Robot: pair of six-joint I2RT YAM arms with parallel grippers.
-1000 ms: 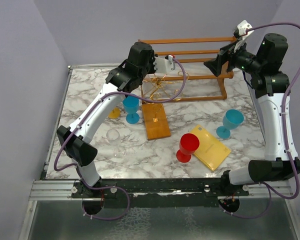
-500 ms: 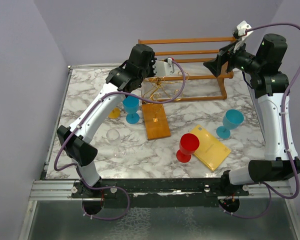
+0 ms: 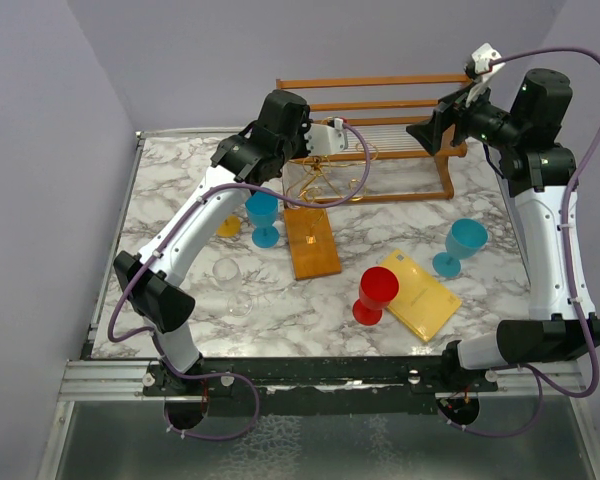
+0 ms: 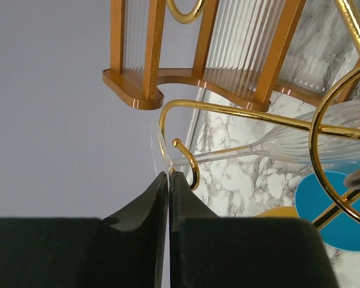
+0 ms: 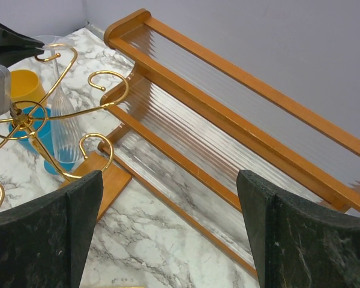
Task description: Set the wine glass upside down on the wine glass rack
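- Gold wire of the wine glass rack (image 3: 312, 245) is curling up in scroll arms from a flat orange-brown wooden base. The rack is standing on the marble table (image 3: 170, 190), just in front of the wooden slatted shelf (image 3: 380, 103).
- Clear and thin-stemmed, the wine glass (image 4: 291, 143) is hanging upside down on that rack. Its stem is passing through one curled hook, its foot is sitting uppermost and its bowl is pointing down among the wires.
- Left gripper (image 4: 168, 175) is reaching in at the top of the rack. Its fingers are pressing together on the thin rim of the glass's foot, right beside the hook.
- Right gripper (image 5: 168, 180) is hovering by the right part of the slatted shelf, well apart from the glass. Its fingers are spreading wide with nothing between them.
- One blue goblet (image 3: 264, 215) is standing just left of the rack's base, and a second blue goblet (image 3: 463, 243) is standing near the right arm.
- Between them, a red goblet (image 3: 375, 293) is standing just beside a yellow board (image 3: 425, 298).
- Another clear glass (image 3: 230, 275) is sitting on the marble near the left arm.
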